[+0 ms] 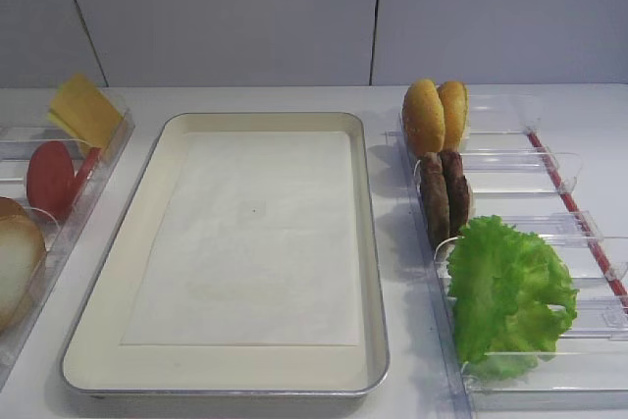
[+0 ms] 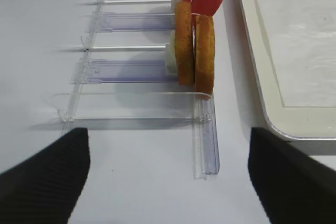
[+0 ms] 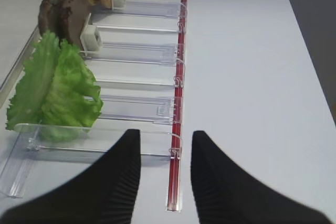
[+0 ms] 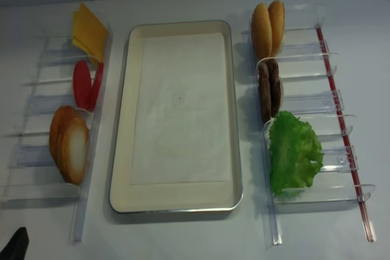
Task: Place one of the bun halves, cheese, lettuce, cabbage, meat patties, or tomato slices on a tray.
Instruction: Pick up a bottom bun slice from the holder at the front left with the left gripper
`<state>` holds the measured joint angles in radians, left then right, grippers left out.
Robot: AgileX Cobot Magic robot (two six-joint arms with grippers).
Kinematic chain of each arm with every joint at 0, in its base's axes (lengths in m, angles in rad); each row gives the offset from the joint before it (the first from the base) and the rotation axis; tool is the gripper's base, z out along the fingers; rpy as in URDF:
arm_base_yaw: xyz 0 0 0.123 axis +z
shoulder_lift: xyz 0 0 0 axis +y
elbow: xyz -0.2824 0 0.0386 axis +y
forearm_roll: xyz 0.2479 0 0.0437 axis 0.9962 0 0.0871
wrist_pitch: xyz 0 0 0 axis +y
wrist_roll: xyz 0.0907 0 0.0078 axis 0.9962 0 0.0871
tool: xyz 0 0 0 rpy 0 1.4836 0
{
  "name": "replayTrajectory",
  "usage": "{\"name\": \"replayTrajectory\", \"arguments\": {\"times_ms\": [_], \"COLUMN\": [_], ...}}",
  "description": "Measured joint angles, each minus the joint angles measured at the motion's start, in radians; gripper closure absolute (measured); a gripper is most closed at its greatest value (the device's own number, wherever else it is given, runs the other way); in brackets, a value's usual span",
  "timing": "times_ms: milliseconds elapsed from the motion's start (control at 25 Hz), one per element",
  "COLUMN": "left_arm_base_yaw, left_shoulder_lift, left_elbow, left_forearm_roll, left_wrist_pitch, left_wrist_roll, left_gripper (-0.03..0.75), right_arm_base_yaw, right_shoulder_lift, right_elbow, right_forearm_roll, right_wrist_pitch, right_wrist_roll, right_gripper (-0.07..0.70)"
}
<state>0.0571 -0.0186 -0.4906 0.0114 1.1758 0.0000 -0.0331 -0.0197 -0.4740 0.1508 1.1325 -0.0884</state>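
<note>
Left gripper (image 2: 168, 177), jaws spread wide and holding nothing, lines up on the bun halves (image 2: 195, 48) standing edgewise beside the tray (image 2: 252, 61), easy to pinch.

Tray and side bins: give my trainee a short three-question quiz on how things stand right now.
1. True or false: the tray already holds food.
2. Which sits nearest the lettuce? A) cheese B) meat patties C) tomato slices
3. Fill in: the left gripper is ____.

Key: 1 false; 2 B; 3 open.
</note>
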Motion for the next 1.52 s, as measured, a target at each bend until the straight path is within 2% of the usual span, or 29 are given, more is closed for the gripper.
{"name": "replayTrajectory", "arguments": {"times_ms": [640,800,880,1160,1520], "left_arm_base_yaw": [0.000,0.000,0.000,0.000,0.000], "left_shoulder_lift": [0.000,0.002,0.079,0.298,0.721], "left_elbow": [0.000,0.000,-0.015,-0.082,-0.211], "left_forearm_roll": [-0.011,-0.011,-0.058,-0.215,-0.237], "left_wrist_pitch": [0.000,0.004,0.033,0.035,0.013], "left_wrist_roll": [-0.042,-0.039,-0.019,0.018,0.053], "left_gripper": [0.141,0.168,0.195,0.212,0.213], "right_arm_base_yaw": [0.000,0.000,0.000,0.000,0.000], "right_shoulder_lift": [0.000,0.000,0.000,0.000,0.000], "right_elbow": [0.000,0.000,0.000,0.000,0.000], "right_forearm_roll": [0.000,0.000,0.000,0.000,0.000], "right_wrist_pitch": [0.002,0.002,0.002,0.002,0.002], "right_wrist_roll": [0.000,0.000,0.000,0.000,0.000], "right_gripper": [0.363,0.363,0.363,0.363,0.363]}}
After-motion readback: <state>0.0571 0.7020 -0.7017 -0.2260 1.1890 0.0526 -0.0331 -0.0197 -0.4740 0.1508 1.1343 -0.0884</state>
